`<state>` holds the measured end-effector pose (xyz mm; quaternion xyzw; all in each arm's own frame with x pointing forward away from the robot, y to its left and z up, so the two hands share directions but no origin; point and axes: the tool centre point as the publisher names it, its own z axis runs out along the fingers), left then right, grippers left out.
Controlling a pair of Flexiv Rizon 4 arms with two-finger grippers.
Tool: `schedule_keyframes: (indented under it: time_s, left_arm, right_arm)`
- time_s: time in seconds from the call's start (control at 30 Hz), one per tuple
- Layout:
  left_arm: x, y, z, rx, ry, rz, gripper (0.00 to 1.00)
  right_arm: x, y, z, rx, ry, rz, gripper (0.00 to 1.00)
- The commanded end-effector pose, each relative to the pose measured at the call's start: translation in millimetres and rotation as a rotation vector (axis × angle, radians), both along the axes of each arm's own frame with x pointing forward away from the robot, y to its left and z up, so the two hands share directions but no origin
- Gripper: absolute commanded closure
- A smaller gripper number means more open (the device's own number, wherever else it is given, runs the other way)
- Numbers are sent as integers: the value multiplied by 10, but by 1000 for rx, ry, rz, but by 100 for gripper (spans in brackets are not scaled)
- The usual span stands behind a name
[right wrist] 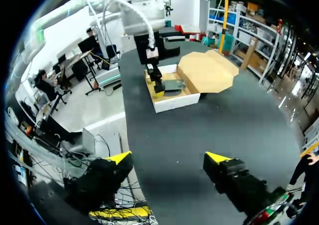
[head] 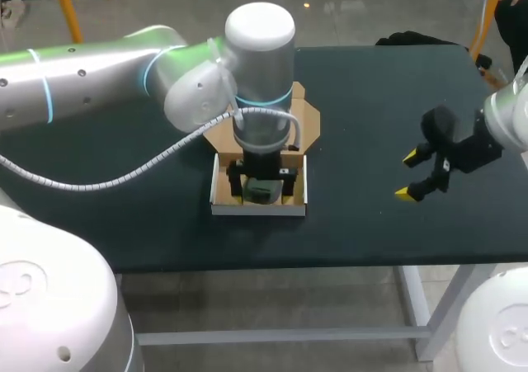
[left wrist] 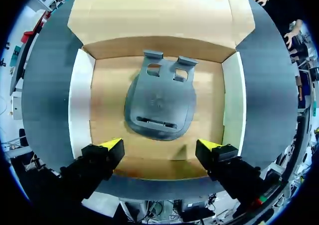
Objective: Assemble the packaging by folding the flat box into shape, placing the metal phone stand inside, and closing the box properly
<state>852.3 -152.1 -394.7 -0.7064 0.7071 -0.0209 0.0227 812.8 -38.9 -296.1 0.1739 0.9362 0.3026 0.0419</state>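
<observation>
We count one cardboard box (head: 257, 209) and one metal phone stand (left wrist: 159, 105). We count one tabletop (head: 371, 100). We count two arms: the left arm (head: 99, 79) and the right arm (head: 507, 112). We count two grippers: the left gripper (left wrist: 159, 145) and the right gripper (head: 406, 176), each showing two yellow tips, four in all.
</observation>
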Motion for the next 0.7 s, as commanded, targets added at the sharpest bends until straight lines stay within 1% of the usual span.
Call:
schedule_keyframes:
  time_s: [0.03,0.33,0.5,0.7]
  left_arm:
    - [-51,-1,28,3,-2,13,0]
    - [-187,3,12,6,17,40,0]
    - [-266,1,-11,3,39,60,0]
    - [-409,-12,15,-11,36,53,0]
  right_arm:
    - [-8,-13,10,4,-1,2,0]
    - [-8,-13,10,4,-1,2,0]
    - [-8,-13,10,4,-1,2,0]
    - [-8,-13,10,4,-1,2,0]
